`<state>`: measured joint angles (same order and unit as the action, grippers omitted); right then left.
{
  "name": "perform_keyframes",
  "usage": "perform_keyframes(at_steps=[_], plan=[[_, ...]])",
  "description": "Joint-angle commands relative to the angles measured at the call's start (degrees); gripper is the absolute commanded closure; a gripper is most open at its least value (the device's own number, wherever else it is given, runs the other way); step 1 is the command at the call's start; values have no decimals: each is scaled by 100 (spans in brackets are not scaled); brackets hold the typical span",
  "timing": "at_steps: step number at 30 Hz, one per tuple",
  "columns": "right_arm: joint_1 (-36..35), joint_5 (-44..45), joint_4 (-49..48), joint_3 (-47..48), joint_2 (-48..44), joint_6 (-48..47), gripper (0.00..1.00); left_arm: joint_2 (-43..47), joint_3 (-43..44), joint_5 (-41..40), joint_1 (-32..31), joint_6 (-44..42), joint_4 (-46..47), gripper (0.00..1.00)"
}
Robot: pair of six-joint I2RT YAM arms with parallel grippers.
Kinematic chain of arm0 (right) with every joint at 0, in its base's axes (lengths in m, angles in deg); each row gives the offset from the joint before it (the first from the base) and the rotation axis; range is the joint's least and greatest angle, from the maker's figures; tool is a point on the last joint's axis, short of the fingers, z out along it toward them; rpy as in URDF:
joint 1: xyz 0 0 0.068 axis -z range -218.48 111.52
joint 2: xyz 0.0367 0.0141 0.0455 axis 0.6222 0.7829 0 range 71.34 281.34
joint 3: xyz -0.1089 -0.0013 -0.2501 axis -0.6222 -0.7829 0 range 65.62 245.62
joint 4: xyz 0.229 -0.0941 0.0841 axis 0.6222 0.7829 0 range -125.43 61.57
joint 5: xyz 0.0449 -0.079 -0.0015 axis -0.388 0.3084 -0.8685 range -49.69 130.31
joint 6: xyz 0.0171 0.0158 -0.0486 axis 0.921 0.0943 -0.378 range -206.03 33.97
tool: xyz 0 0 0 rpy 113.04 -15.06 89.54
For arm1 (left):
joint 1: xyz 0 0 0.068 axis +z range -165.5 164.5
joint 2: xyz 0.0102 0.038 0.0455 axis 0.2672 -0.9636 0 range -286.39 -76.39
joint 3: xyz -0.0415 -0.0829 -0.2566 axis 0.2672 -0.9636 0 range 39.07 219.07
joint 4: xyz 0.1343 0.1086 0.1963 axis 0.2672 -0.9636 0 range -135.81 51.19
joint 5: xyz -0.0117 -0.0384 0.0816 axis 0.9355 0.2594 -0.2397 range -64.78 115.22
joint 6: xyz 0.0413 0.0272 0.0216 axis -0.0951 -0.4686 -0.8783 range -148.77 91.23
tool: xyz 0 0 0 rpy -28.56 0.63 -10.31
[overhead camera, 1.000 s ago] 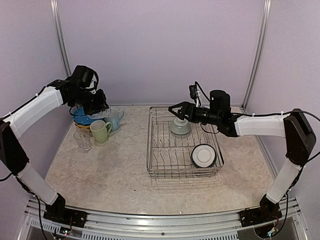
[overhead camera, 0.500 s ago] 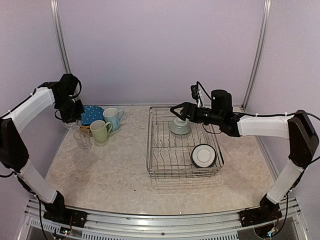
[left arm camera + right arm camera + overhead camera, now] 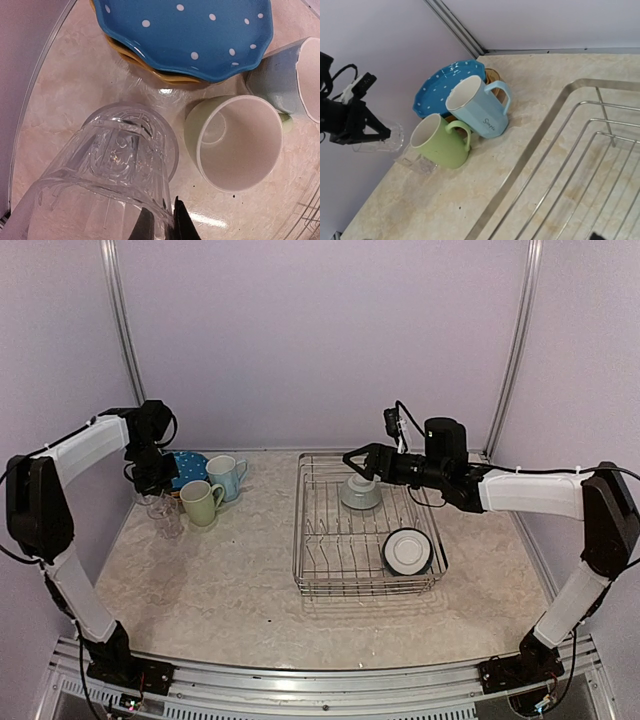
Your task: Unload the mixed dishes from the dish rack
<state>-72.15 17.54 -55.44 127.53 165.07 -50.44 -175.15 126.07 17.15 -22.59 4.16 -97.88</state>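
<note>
The tabletop carries the dish rack right of centre in the overhead view. The unloaded dishes are clustered at the upper left. The rack holds two items: an upturned bowl at its far end and a white plate at its near right corner.

In the cluster, the blue dotted plate lies on top of the yellow plates. The light blue mug and the pale green mug stand just in front of them. A second glass stands to the left of the green mug.

The left fingers are pinched together on the rim of the clear glass, holding it tilted above the cluster at the far left of the frame. The step in hand looks like setting this glass down. It should be turned upright first, then lowered onto bare tabletop clear of the standing glass and the green mug. The fingers should let go only once the base sits flat, because a rim pinch lets a glass swing.

The right fingers are spread wide, grip nothing, and hover over the upturned bowl. They should straddle its foot squarely before closing.
</note>
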Motion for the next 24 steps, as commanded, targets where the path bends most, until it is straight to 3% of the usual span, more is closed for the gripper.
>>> perform_keyframes(at_steps=[1, 11, 24], plan=[[43, 84, 85, -96, -184, -90, 9, -175, 222, 54, 33, -41, -87, 100], [42, 105, 94, -123, -211, -104, 9, -322, 157, -42, 41, 11, -75, 100], [49, 165, 173, -137, -257, -150, 9, -422, 181, 20, 76, 16, -5, 88]])
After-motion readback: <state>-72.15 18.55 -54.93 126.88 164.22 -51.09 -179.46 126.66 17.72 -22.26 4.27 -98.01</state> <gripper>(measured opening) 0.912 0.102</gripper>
